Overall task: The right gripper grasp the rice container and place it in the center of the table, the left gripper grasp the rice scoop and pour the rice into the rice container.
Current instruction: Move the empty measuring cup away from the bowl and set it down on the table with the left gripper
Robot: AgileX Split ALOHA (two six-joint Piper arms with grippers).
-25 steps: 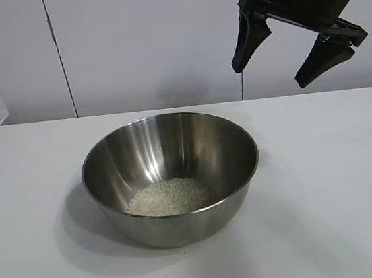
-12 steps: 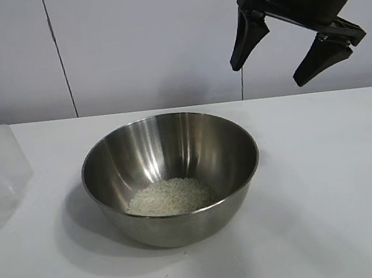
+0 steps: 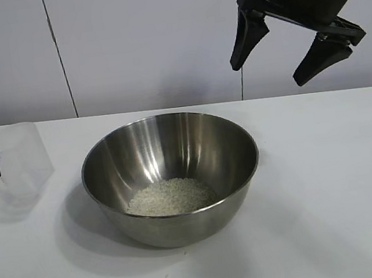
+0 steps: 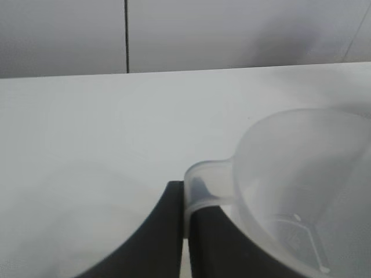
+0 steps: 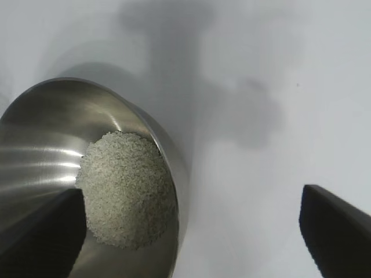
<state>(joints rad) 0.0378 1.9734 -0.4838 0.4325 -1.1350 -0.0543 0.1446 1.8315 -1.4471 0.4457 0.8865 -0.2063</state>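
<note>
Holding the rice scoop (image 3: 19,163) by its tab, my left gripper (image 4: 184,231) sits at the table's (image 3: 327,183) left edge, fingers closed on that tab. It looks empty. The rice container (image 3: 171,174) lies to my right, near, with the rice (image 3: 171,196) heaped inside. My right gripper (image 3: 296,37) hangs high above the container's far right, fingers spread, holding nothing. I judge the pouring done; open room lies left of the bowl for setting down.

The right end effector (image 3: 291,51) hangs high, fingers spread wide apart. The left end effector (image 4: 185,231) sits low, fingers clamped together.
</note>
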